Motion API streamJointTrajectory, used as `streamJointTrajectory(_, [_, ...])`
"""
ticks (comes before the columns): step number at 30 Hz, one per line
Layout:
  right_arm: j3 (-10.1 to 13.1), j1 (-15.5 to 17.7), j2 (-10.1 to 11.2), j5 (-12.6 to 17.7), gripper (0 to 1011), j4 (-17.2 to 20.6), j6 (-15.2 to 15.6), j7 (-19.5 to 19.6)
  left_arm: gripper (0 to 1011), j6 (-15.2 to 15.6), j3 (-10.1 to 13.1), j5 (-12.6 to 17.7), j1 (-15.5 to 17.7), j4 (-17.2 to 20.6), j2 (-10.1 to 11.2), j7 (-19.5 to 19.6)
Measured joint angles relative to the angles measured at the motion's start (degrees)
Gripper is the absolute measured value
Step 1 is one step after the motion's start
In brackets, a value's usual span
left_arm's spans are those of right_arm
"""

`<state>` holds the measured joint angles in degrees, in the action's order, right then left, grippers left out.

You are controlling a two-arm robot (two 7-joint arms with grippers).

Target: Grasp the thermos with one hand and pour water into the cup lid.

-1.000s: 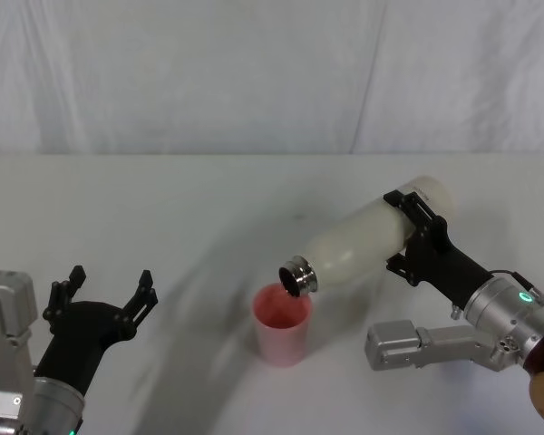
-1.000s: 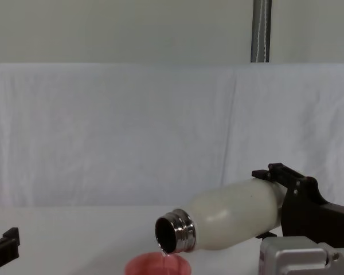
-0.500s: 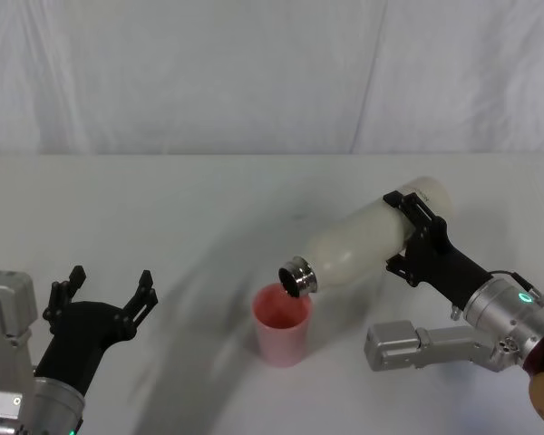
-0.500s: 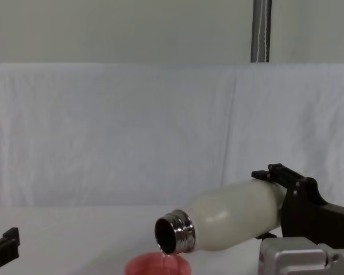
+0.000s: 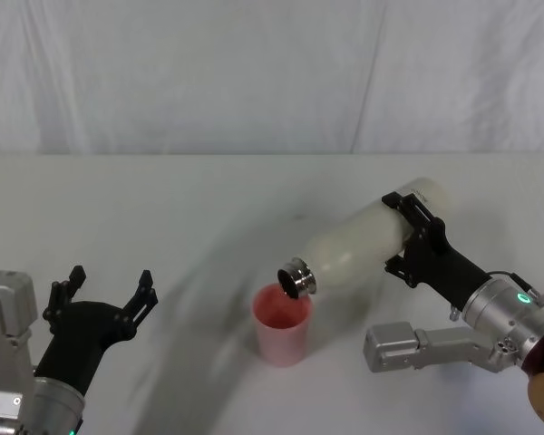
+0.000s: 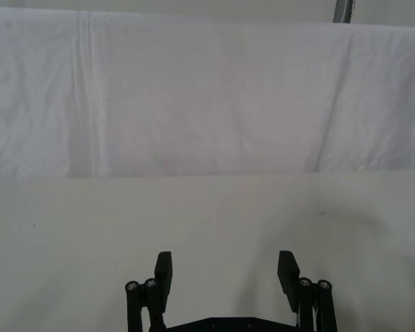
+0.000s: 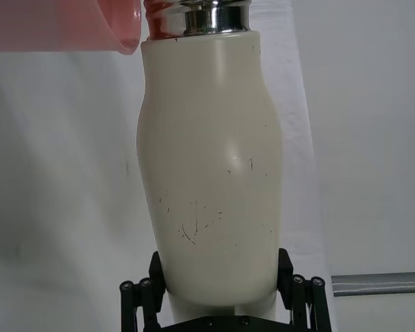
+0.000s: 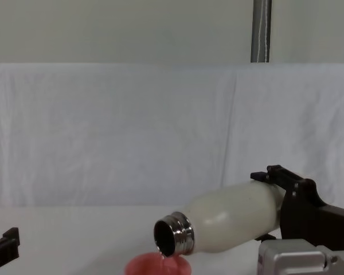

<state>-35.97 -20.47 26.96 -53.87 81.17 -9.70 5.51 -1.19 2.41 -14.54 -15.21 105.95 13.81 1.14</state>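
Cream thermos (image 5: 358, 245) | clamped in right end effector (image 5: 406, 234) | over cup lid (image 5: 282, 323)

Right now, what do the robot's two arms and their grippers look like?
Both grippers, the left gripper and the right gripper, are black with slim jointed fingers, on silver-grey metal housings. The right wrist carries a green light and a thin black cable.
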Motion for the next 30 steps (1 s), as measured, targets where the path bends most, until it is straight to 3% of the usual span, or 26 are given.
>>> streamJointTrajectory(30, [-0.45,-0.01,0.02,-0.29,959,-0.29,0.02,0.01,1001,0.0,0.0,0.0,0.0,0.0,0.0,0.0])
